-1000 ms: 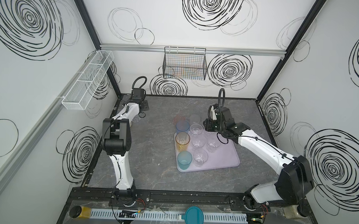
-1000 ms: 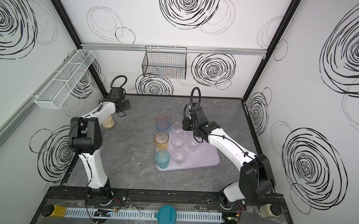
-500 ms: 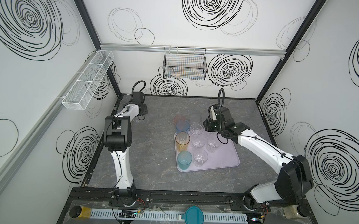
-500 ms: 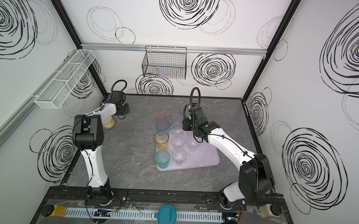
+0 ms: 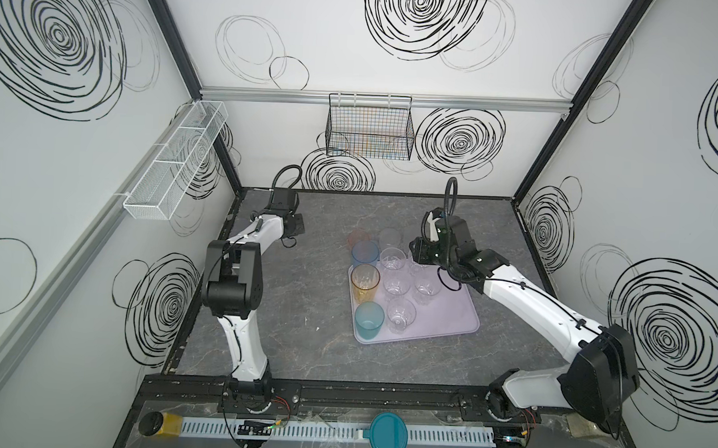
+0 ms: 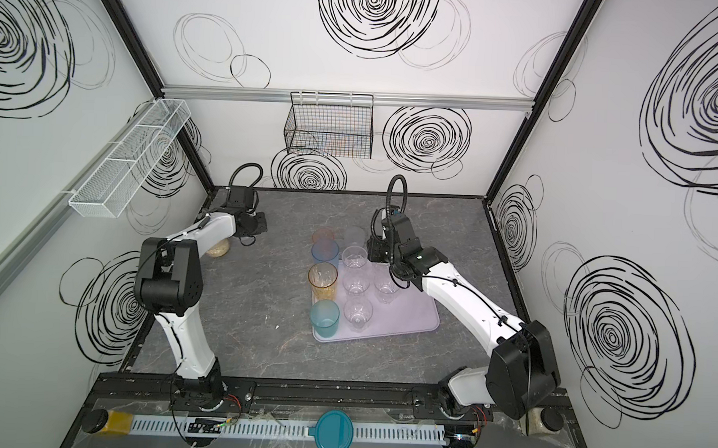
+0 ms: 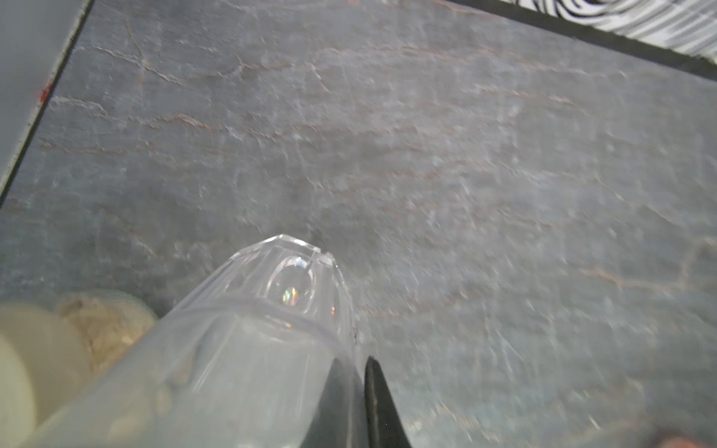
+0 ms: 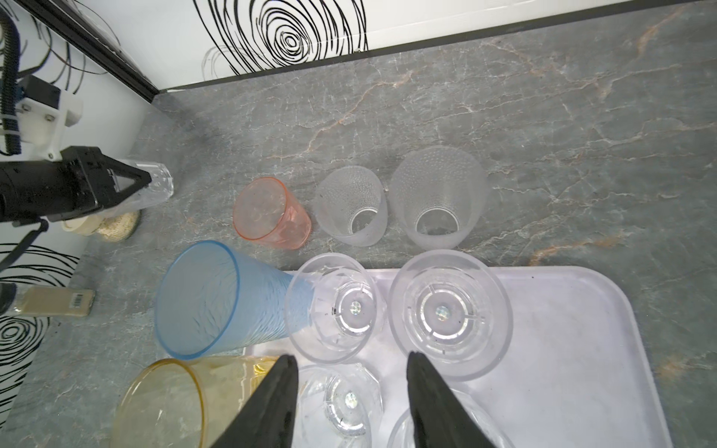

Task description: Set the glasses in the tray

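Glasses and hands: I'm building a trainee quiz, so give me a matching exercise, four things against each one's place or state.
1 pink glass
2 teal glass
3 left hand
4 right hand

a open, above the tray
b on the table, beyond the tray
c shut on a clear glass
d on the tray, near corner

Pairs: 1-b, 2-d, 3-c, 4-a

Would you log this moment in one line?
left gripper: shut on clear glass; right gripper: open over tray; pink glass: off tray
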You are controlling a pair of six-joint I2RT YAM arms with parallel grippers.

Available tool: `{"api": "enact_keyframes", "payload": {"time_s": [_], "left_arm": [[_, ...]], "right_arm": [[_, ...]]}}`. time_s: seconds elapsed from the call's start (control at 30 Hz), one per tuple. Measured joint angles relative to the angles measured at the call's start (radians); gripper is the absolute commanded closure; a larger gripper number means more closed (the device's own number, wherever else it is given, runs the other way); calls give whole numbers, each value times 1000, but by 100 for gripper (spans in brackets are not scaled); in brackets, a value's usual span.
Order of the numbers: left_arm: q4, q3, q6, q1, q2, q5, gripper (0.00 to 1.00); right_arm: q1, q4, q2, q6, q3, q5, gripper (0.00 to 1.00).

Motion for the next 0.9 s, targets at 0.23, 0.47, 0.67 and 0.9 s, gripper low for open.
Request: {"api": "enact_keyframes", "payload": {"time_s": [0.23, 0.47, 0.67, 0.9], "left_arm": [[-13, -302, -27, -293, -394, 26, 100], [-62, -586, -132, -403, -584, 54, 100], [-72, -654, -192, -467, -609, 66, 98], [-54, -672, -203, -467, -634, 83, 77]], "right_arm": [[98, 3, 23, 20, 13, 7, 50], [194, -2, 147, 25, 136, 16, 49], [277, -13, 246, 25, 261, 37, 50], [346, -31, 297, 29, 296, 50, 50]]}}
